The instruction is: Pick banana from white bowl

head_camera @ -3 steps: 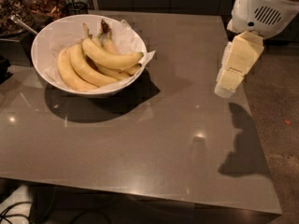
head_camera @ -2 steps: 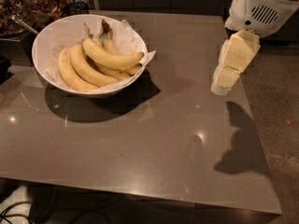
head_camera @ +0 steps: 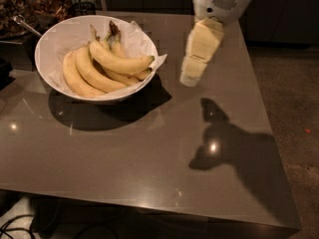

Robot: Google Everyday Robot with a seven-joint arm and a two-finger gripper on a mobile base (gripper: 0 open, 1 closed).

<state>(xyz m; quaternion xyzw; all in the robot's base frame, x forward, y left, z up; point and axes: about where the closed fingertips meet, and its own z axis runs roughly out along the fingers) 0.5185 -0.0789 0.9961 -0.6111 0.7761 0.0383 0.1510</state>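
Note:
The white bowl (head_camera: 50,41) lined with crumpled white paper sits at the back left of the grey table. It holds several yellow bananas. The banana (head_camera: 117,61), long and curved with a thin pale stem and a dark greenish tip, lies on top of the bunch. My gripper (head_camera: 192,73), cream-coloured, hangs from the white arm above the table, to the right of the bowl and apart from it, holding nothing.
The grey table (head_camera: 149,158) has its right edge next to a speckled floor (head_camera: 294,93). Dark clutter and a metal utensil (head_camera: 25,26) sit behind the bowl at the far left. The arm's shadow (head_camera: 224,143) falls on the table's right part.
My gripper has moved left, toward the bowl. The view itself has not shifted, so the bowl still shows in the same place. The bananas have not moved in the bowl.

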